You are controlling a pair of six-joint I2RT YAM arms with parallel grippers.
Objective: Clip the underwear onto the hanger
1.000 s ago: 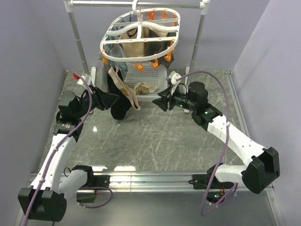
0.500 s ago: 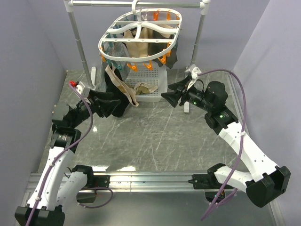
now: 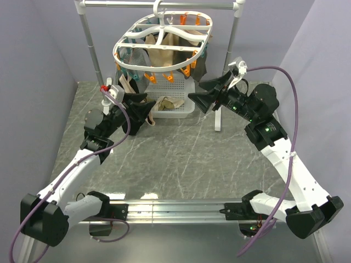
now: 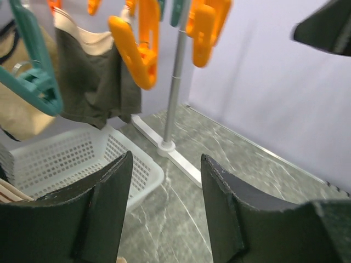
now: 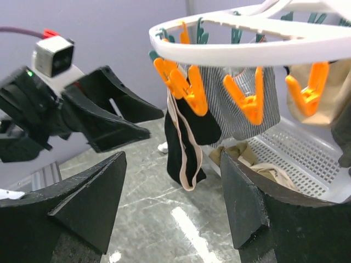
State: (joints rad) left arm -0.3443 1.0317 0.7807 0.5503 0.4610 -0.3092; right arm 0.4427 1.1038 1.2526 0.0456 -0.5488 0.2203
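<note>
Underwear (image 5: pixel 176 150), black with a beige waistband, hangs from an orange clothespin (image 5: pixel 186 90) on the near-left rim of the white hanger (image 3: pixel 163 48). From above it is mostly hidden behind the left end effector (image 3: pixel 146 107); only the right wrist view shows it plainly. Just beside it, the white basket (image 3: pixel 175 87) holds crumpled beige garments (image 3: pixel 169 103). Both end effectors are open and hold nothing. The left is close in front of the underwear, and the right end effector (image 3: pixel 196 91) faces it from across the basket, apart.
</note>
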